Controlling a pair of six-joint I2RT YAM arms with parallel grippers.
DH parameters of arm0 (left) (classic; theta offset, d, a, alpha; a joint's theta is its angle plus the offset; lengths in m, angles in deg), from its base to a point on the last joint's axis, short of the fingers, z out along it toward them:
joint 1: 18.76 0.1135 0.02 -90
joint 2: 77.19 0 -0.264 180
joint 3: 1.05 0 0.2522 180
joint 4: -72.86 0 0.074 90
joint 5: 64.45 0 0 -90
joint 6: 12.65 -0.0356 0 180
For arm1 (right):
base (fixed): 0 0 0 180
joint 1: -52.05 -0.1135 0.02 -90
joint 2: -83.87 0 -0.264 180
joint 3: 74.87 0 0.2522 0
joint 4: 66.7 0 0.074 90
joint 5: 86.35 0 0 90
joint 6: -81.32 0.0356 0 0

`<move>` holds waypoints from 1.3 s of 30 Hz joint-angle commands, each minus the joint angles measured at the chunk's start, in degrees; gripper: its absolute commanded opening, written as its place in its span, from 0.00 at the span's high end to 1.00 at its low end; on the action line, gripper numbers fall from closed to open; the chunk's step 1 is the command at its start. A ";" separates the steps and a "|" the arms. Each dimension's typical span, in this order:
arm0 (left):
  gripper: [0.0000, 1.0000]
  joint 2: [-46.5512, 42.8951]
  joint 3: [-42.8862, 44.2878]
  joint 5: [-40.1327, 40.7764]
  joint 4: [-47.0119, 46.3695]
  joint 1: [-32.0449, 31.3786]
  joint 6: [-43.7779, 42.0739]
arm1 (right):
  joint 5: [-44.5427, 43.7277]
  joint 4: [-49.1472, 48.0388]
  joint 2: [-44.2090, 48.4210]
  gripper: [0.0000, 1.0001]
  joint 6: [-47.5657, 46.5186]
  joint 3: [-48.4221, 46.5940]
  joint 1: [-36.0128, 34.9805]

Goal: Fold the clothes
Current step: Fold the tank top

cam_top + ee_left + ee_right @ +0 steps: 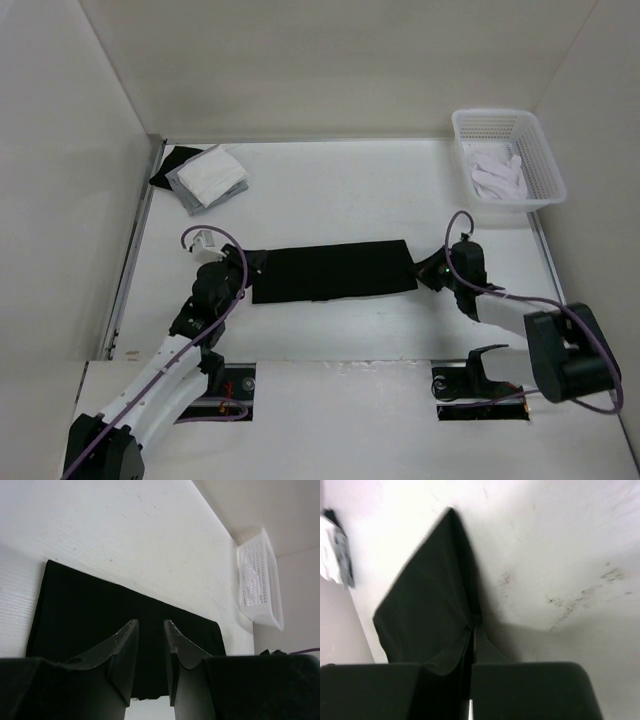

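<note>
1. Two grippers flank the black tank top, which lies as a long flat strip in the middle of the table, between them
2. Right gripper: jaws pressed together, pinching the strip's right end, which peaks up at the tips
3. Left gripper: jaws apart over the left end, nothing clamped
4. Fabric looks thin, soft and light; likely to sag, slip and come unfolded if lifted by one layer
5. Best hold, I judge: the end edges or corners, catching all layers at once
</note>
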 commanded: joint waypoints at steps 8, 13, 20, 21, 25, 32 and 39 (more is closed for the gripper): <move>0.75 8.02 1.24 2.74 -11.61 -7.85 1.56 | -16.74 24.83 23.26 0.99 -11.32 -12.82 -6.69; 0.75 6.19 1.42 2.65 -11.35 -8.38 1.91 | -24.73 31.18 18.62 0.99 -15.28 -24.33 -19.59; 0.75 -0.58 2.21 1.95 -6.70 -6.71 1.91 | -34.94 36.01 1.41 0.98 -16.70 -39.80 -37.89; 0.75 -1.63 2.38 1.95 -5.65 -6.28 1.82 | -35.29 36.45 -1.58 0.97 -16.52 -42.09 -39.47; 0.74 -5.94 3.17 1.60 -0.90 -3.64 1.73 | -35.56 38.39 -14.85 0.95 -15.56 -52.28 -45.63; 0.73 -11.05 4.23 -2.35 3.68 4.96 1.73 | -32.14 39.45 -30.70 0.60 -13.10 -66.54 -52.49; 0.73 -5.69 4.50 -7.02 0.35 8.59 2.35 | -31.69 30.23 -18.34 0.62 -12.57 -53.21 -50.84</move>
